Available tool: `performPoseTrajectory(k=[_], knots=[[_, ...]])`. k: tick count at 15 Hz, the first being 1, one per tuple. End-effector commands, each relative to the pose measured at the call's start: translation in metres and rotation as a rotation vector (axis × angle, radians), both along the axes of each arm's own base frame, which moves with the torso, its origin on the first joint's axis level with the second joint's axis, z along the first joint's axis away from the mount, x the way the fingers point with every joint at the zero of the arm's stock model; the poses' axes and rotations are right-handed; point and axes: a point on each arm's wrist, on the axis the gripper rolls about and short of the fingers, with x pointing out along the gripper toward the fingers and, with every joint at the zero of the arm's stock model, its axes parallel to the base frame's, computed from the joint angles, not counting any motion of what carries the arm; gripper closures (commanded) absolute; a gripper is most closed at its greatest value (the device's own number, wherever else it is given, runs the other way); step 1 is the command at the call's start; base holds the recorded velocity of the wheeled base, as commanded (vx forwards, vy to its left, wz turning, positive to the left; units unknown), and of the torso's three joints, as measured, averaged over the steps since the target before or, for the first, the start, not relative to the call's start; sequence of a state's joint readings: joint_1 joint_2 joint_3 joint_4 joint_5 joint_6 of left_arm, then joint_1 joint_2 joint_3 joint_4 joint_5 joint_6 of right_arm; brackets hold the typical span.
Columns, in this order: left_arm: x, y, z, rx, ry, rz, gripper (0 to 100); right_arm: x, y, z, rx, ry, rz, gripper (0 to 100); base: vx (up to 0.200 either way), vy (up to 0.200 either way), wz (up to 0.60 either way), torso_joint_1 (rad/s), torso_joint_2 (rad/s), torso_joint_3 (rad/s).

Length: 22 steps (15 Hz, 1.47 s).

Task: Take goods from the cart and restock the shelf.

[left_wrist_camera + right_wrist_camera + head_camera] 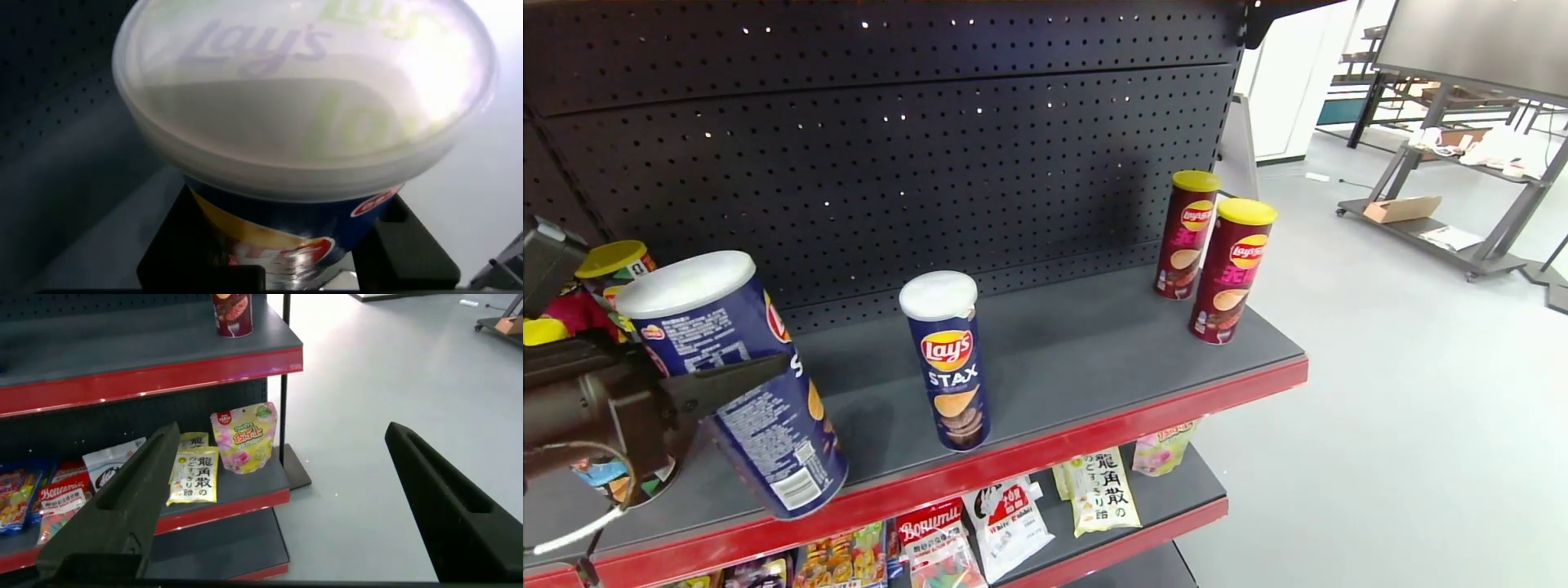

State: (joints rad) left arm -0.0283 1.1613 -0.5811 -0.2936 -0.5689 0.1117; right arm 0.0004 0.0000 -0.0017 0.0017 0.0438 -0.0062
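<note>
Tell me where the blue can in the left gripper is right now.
Head view, left side: the upright blue can sits clamped in the left gripper, its base by the red front edge of the shelf, left of the other blue can.

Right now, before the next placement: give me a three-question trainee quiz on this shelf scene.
1. True or false: the blue cylindrical chip can with a white plastic lid, held in the left jaws, is upright.
2. How many maroon chip cans with yellow lids stand on the grey top shelf?
3. The right jaws are: A) shut on a bag, B) open and empty, C) shut on a can.
Key: 1 true, it is upright; 2 two; 3 B.
</note>
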Motion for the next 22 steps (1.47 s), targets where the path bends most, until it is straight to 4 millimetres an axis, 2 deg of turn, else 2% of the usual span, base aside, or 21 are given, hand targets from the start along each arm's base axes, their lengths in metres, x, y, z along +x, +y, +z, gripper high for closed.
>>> performPoseTrajectory(k=[1,5,11,14,17,18,22], knots=[[0.023,-0.003,-0.010,0.003,0.028,-0.014,100,0.000,0.000,0.000,0.000,0.000,0.002,0,0.000,0.000,0.00,0.000,0.00,0.000],[0.028,-0.010,-0.013,0.004,0.034,-0.044,100,0.000,0.000,0.000,0.000,0.000,0.000,0,0.000,0.000,0.00,0.000,0.00,0.000],[0.040,-0.010,-0.010,0.017,0.028,-0.001,100,0.000,0.000,0.000,0.000,0.000,0.002,0,0.000,0.000,0.00,0.000,0.00,0.000],[0.053,-0.011,-0.015,0.043,0.037,0.021,100,0.000,0.000,0.000,0.000,0.000,0.002,0,0.000,0.000,0.00,0.000,0.00,0.000],[0.082,-0.012,-0.027,0.084,-0.001,0.052,100,0.000,0.000,0.000,0.000,0.000,0.002,0,0.000,0.000,0.00,0.000,0.00,0.000],[0.098,-0.012,-0.030,0.098,-0.023,0.101,100,0.000,0.000,0.000,0.000,0.000,0.002,0,0.000,0.000,0.00,0.000,0.00,0.000],[0.140,-0.020,-0.033,0.098,-0.049,0.126,100,0.000,0.000,0.000,0.000,0.000,0.002,0,0.000,0.000,0.00,0.000,0.00,0.000]])
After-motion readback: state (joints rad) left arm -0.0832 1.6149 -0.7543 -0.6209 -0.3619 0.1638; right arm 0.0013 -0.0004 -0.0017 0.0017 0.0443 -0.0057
